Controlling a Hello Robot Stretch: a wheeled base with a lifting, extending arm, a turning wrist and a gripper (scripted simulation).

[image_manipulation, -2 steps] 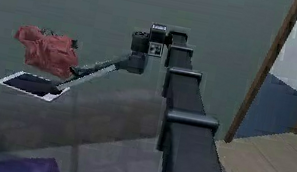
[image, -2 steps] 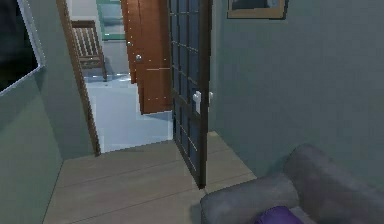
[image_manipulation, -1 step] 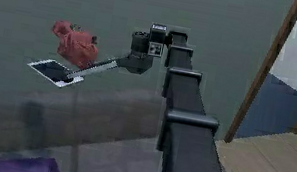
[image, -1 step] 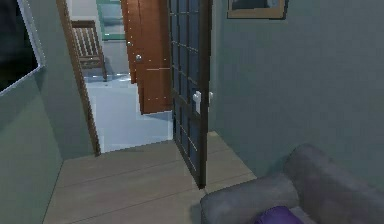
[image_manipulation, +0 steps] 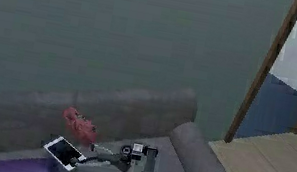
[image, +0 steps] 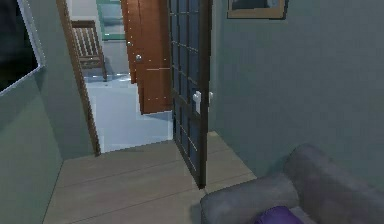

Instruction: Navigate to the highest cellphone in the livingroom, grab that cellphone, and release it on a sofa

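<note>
Hand (image_manipulation: 94,152) fronts a tilted cellphone (image_manipulation: 64,149), long axis running toward it.

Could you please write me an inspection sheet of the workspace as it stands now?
Surface: grey sofa against a grey-green wall, with wooden floor beside it.
Job's things: white-edged cellphone at the gripper's far end, over or on the sofa seat; cannot tell which.
Clutter: small red object on the seat near the backrest; purple cushion on the sofa.
Grippers: gripper reaches over the sofa; cannot tell whether it holds anything.
Cables: nothing seen.
Surroundings: open doorway to a brighter room, dark paned door, framed picture on the wall.
</note>
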